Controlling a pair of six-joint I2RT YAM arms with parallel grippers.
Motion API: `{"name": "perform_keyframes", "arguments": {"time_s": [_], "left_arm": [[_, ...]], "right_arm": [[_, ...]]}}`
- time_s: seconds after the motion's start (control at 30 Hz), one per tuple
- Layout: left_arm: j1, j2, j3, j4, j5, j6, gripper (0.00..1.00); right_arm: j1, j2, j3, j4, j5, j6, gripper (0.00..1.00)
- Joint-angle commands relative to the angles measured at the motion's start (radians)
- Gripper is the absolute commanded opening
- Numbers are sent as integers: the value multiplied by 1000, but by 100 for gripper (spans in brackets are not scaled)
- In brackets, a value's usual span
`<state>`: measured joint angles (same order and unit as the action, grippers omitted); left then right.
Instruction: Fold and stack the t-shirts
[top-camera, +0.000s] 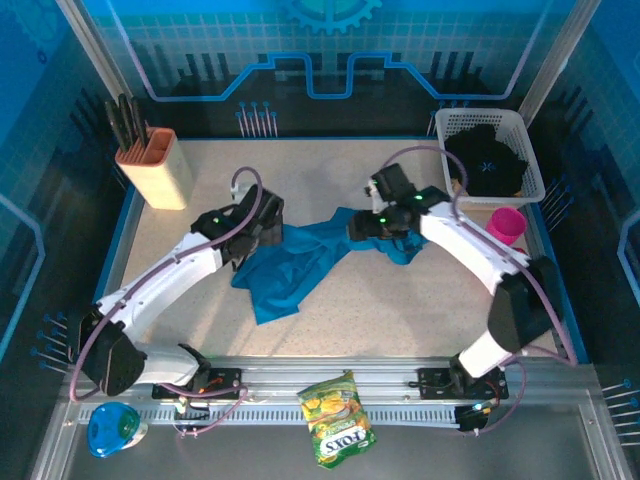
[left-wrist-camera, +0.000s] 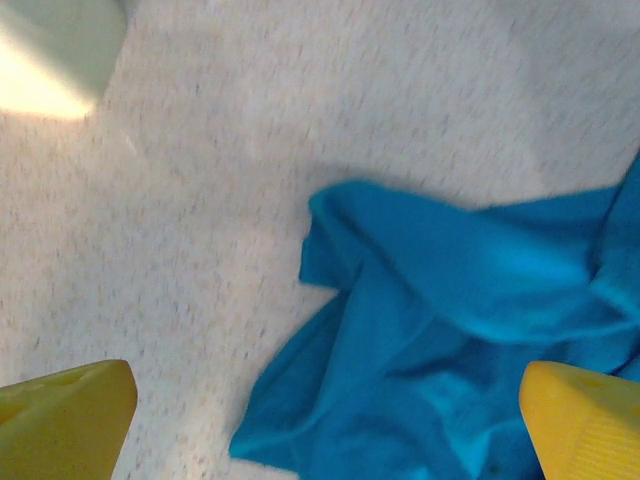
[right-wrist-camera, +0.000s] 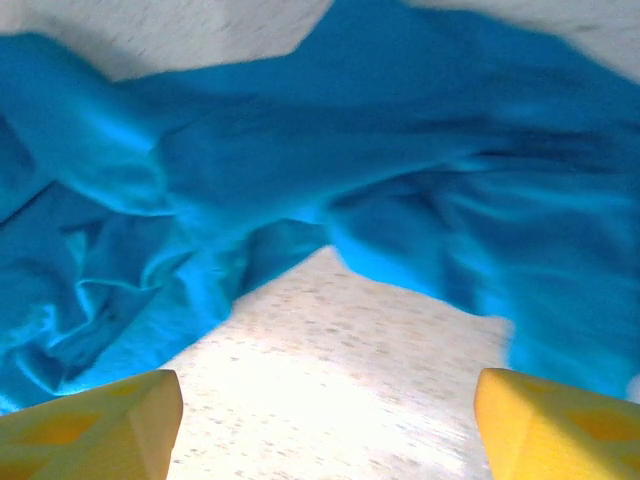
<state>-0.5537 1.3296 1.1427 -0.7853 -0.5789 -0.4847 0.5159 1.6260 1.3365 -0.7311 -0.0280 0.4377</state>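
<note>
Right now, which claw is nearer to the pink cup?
Right. The right claw is over the blue shirt, to the left of the pink cup. The left claw is farther left, at the shirt's other end.

The teal shirt (top-camera: 295, 265) lies crumpled and unfolded on the middle of the tabletop (top-camera: 400, 300). The black shirt (top-camera: 490, 165) sits bunched in the basket (top-camera: 445, 130), far right.
</note>
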Motion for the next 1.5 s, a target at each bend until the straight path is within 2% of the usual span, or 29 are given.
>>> {"name": "perform_keyframes", "arguments": {"time_s": [0.0,0.23,0.43,0.6,0.7,0.83,0.97,1.17,1.47], "left_arm": [[8,10,-70,-28,55,-72,99],[31,190,12,122,117,-42,95],[35,418,118,185,119,-57,90],[37,557,123,198,153,-112,75],[30,574,70,219,181,-141,59],[18,548,-17,234,179,-181,45],[10,518,-72,238,176,-204,42],[0,496,-77,242,178,-204,42],[-19,509,-62,245,190,-196,42]], "right_arm": [[64,155,118,-1,-27,24,76],[124,468,443,-108,74,1,73],[126,609,556,-134,148,32,66],[127,670,576,-159,203,70,54],[131,623,477,-110,225,95,49],[130,520,300,-11,240,140,48],[111,444,246,25,251,157,57],[63,443,357,-16,311,150,61],[-11,649,571,-69,286,151,48]]}}
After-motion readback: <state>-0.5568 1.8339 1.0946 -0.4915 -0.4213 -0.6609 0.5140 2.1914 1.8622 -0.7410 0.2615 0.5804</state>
